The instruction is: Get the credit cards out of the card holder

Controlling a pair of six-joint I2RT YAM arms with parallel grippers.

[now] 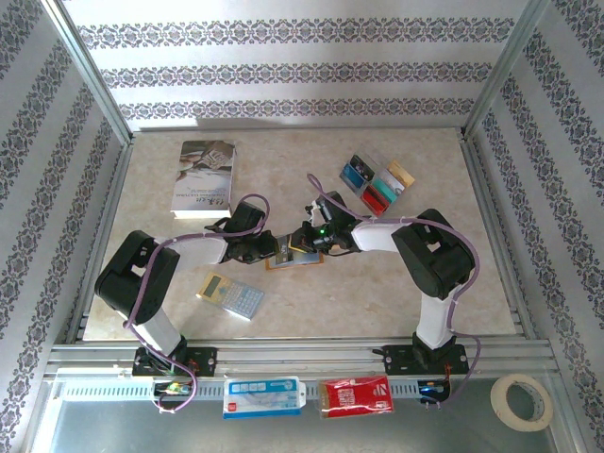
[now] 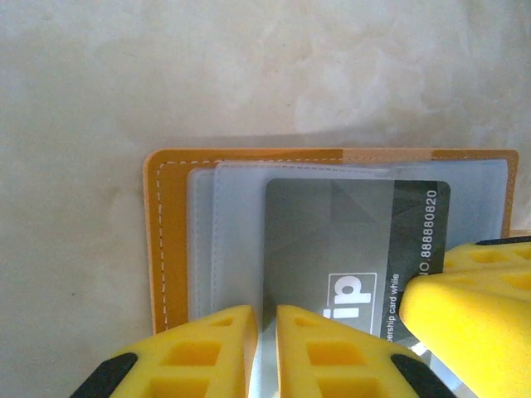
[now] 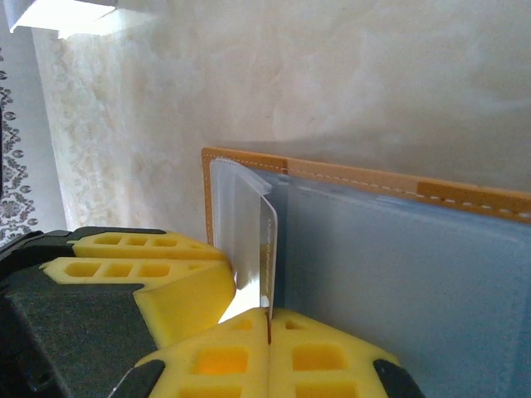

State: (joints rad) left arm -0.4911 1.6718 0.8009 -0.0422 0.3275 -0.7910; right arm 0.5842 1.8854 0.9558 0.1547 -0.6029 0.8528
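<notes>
Orange card holder [image 2: 162, 249] edge, bare table [image 2: 166, 75] beyond

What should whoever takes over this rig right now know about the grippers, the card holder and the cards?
Left gripper: slightly open over a clear sleeve of the flat orange-tan leather card holder, which lies open on the table.
Right gripper: shut on the edge of a clear plastic sleeve.
Done: several coloured plastic cards lie clustered at the table's far right.
Left: pull the dark grey card free, set it with the others; whether more remain inside cannot be told.
</notes>
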